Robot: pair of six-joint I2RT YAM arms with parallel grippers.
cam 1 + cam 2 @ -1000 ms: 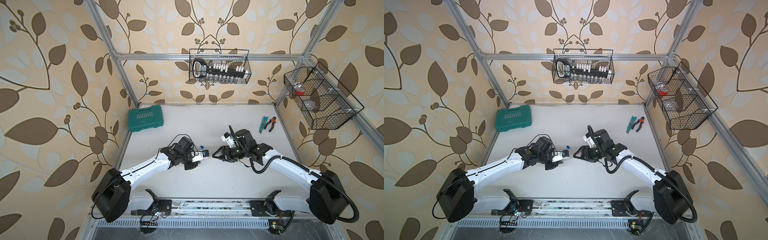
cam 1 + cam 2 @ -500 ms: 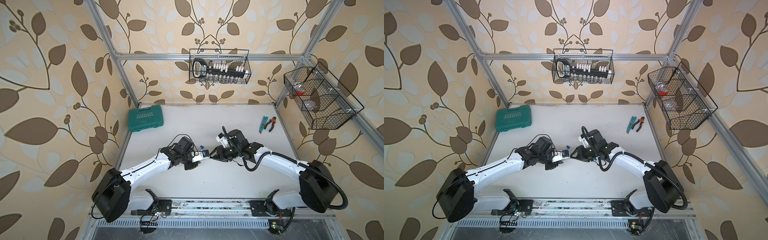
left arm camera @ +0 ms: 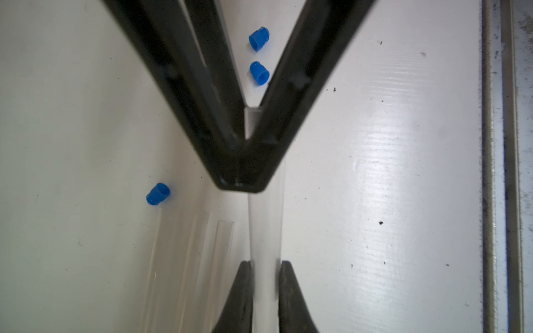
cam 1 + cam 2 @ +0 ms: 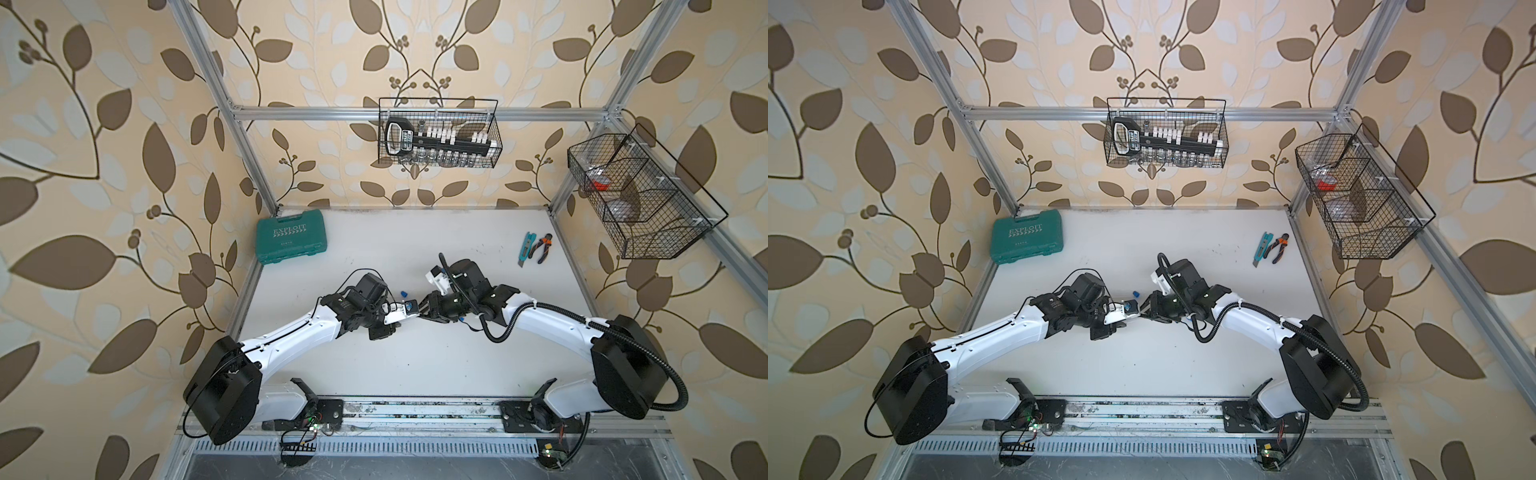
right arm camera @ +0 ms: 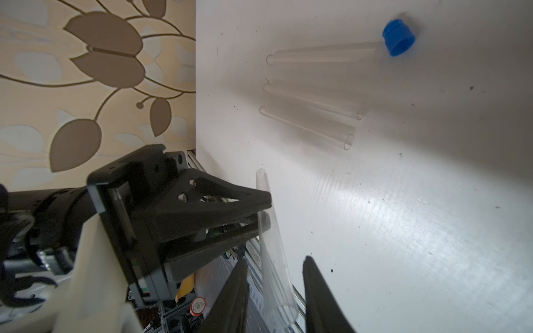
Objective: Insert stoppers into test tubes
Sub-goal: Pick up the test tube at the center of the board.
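Left gripper (image 3: pixel 264 266) clenched on clear test tube (image 3: pixel 265 225), lifted off table (image 4: pixel 436 374) near centre

Right gripper (image 5: pixel 275 261) faces it from 3 o'clock side, jaws apart, straddling open-end half of test tube, small gap each side

Three spare tubes (image 5: pixel 311 99) lie side by side on table

Blue stoppers (image 3: pixel 259 73) loose nearby; one stopper (image 4: pixel 402 294) at 11 o'clock of meeting claws

Green case (image 4: pixel 291 235) at 10 o'clock

The green case (image 4: pixel 291 236) lying far left bears the word "EXPLOIT" in pale capitals on its lid, readable in both top views. Smaller print beneath it is too tiny to read.
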